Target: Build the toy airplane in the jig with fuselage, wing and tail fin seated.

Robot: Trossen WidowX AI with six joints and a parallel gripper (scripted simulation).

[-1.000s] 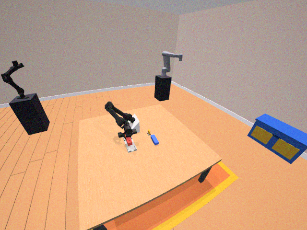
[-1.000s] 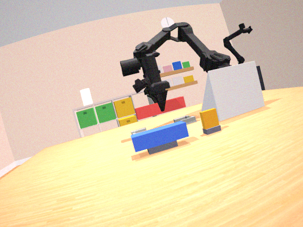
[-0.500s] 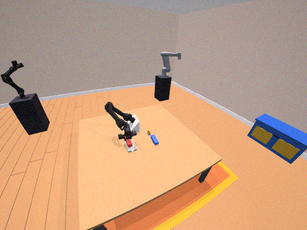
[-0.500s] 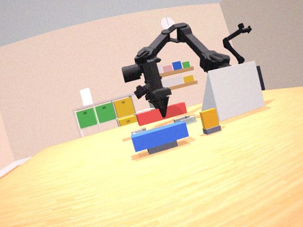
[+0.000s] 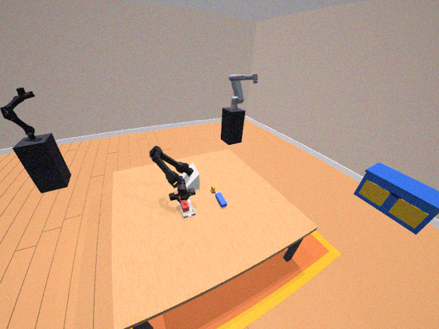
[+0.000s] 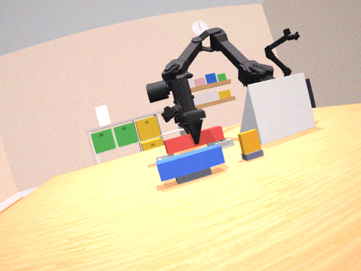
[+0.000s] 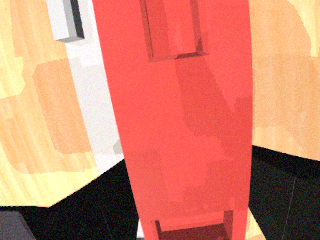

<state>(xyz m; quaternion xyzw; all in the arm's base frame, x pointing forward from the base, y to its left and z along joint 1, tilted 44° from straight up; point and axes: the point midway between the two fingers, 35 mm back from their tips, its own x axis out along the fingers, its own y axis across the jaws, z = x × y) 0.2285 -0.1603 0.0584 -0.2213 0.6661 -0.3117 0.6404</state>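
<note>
The red fuselage (image 5: 184, 205) (image 6: 211, 134) (image 7: 170, 110) is between the fingers of my gripper (image 5: 182, 199) (image 6: 196, 140) (image 7: 182, 154), which is shut on it. The fuselage is roughly level, low over the pale jig cradle (image 5: 191, 213) (image 6: 226, 143) (image 7: 95, 112). In the wrist view, cradle base and one post show only along the fuselage's left side; whether it touches the cradle cannot be told. Two sockets show in its top. The blue wing (image 5: 221, 199) (image 6: 189, 163) rests on a dark block beside the cradle. The yellow tail fin (image 5: 212, 188) (image 6: 250, 141) stands upright on a dark base.
A white folded panel (image 5: 195, 179) (image 6: 281, 108) stands on the table (image 5: 198, 255) (image 6: 180, 227) near the arm's base, behind the tail fin in the exterior view. The wing and tail fin are on the same side of the cradle. Other arms on black pedestals stand off the table.
</note>
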